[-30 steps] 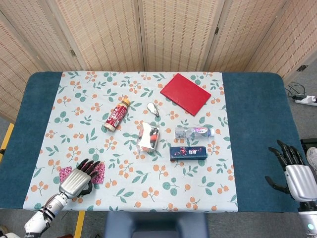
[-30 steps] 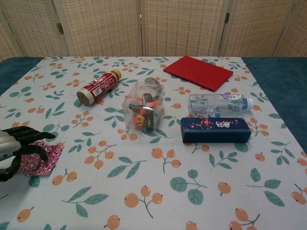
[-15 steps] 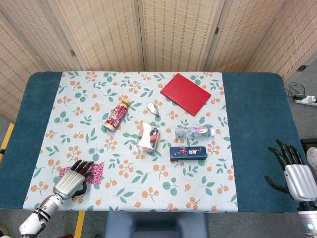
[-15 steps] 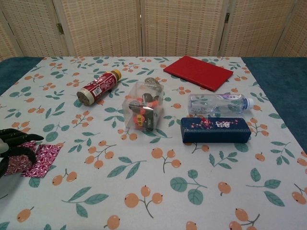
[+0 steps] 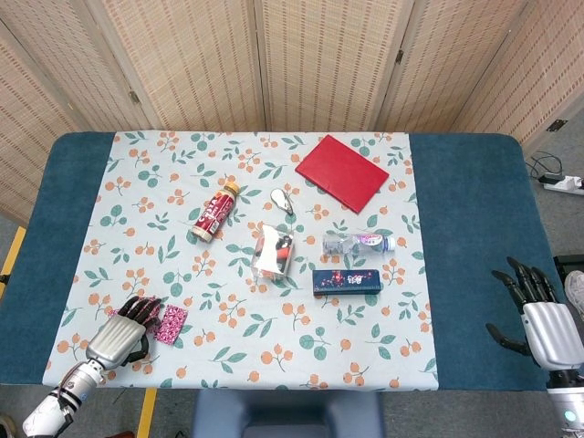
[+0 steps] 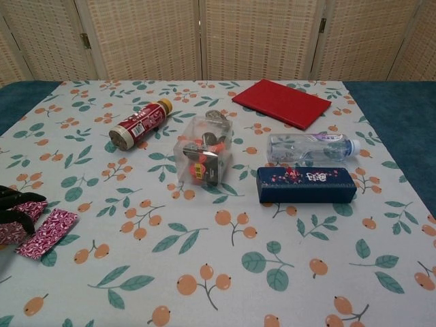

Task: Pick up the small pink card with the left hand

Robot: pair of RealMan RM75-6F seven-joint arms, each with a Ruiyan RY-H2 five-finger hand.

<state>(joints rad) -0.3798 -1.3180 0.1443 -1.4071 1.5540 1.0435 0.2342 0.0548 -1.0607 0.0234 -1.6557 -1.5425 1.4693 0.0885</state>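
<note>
Fingers of the left hand (image 5: pixel 117 335) curl over one small pink card (image 6: pixel 13 221) near the tablecloth's (image 5: pixel 274 360) front-left edge, a second pink card (image 6: pixel 48 233) lying just beside it, while the right hand (image 5: pixel 546 324) rests spread and empty.

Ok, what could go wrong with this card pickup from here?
The pink card lies flat on the tablecloth, so the left hand may slide it or bunch the cloth rather than lift it. It sits near the table's front edge; a nudge could push it off. Chest view shows pink beneath and beside the fingers, so the hold is unclear.
</note>
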